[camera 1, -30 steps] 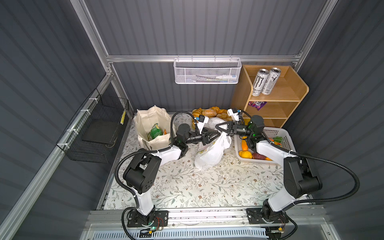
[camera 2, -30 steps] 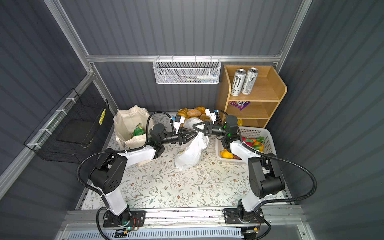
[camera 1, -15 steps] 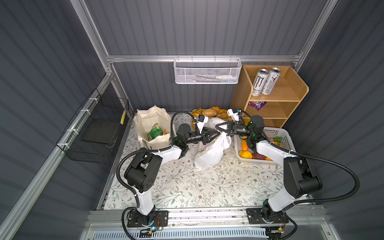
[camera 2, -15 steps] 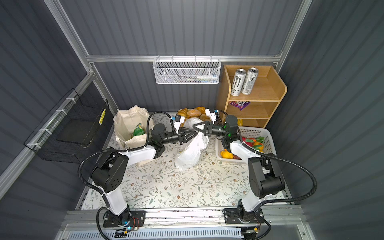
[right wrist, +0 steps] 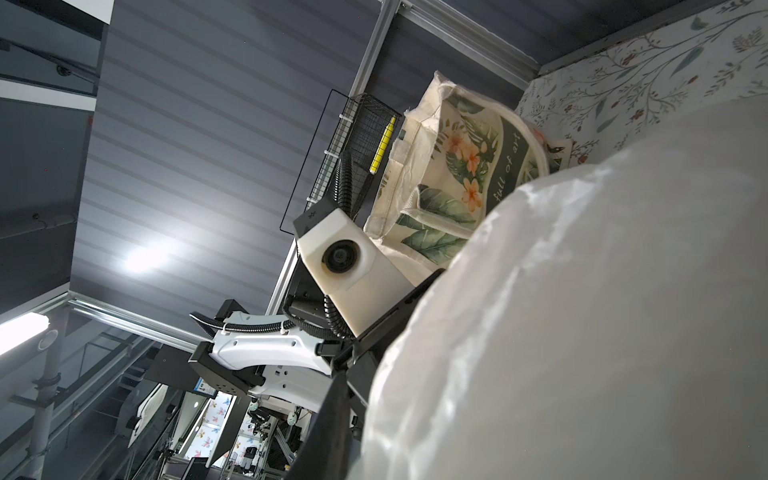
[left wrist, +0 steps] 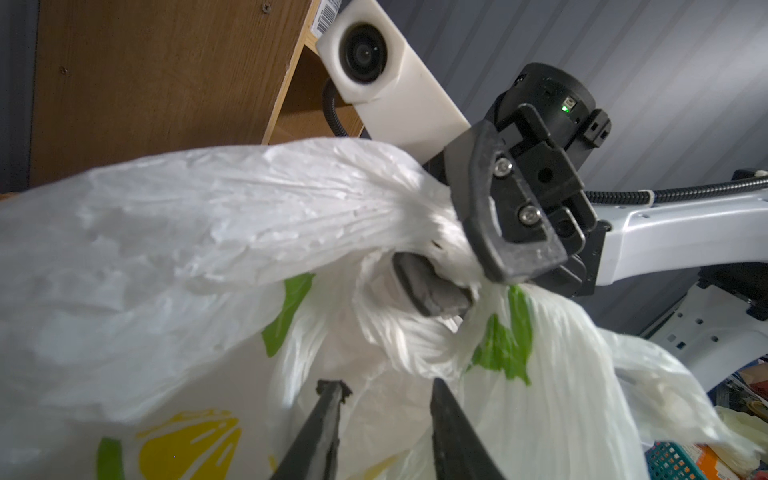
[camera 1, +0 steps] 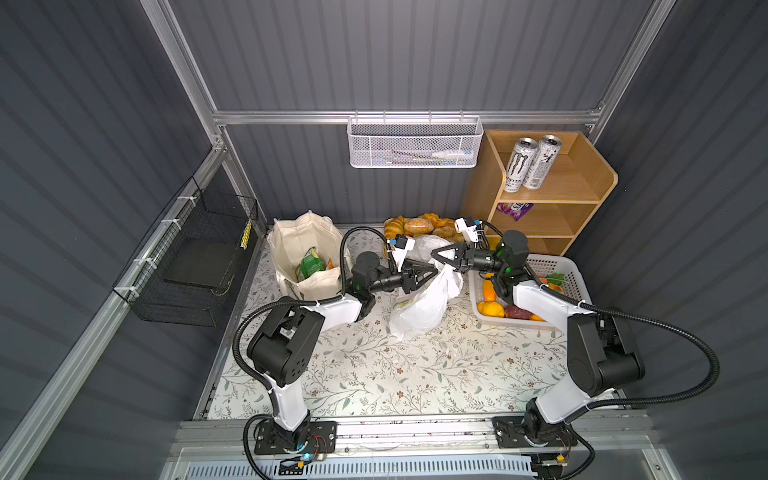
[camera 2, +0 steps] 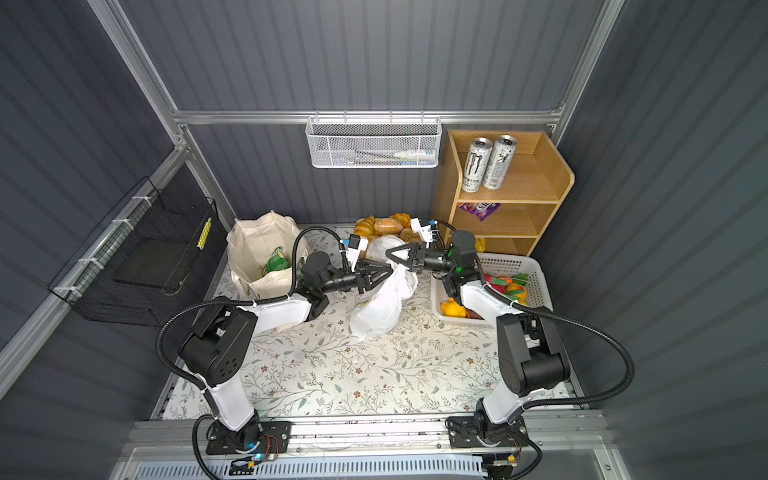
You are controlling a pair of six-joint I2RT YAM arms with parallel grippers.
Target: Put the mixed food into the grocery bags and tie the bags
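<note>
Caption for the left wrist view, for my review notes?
The right gripper clamps its jaws on the gathered neck of the white plastic bag; the left gripper faces it, jaws open.

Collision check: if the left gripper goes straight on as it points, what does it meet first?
Likely the plastic bag: its twisted neck sits just ahead of the open left gripper. The right gripper, clamped on that neck, lies beyond; depth unclear.

Grey ribbed walls (camera 1: pixel 415 54); floral tabletop (camera 1: pixel 374 374); 3-tier wooden shelf (camera 1: pixel 582 183) back right.
</note>
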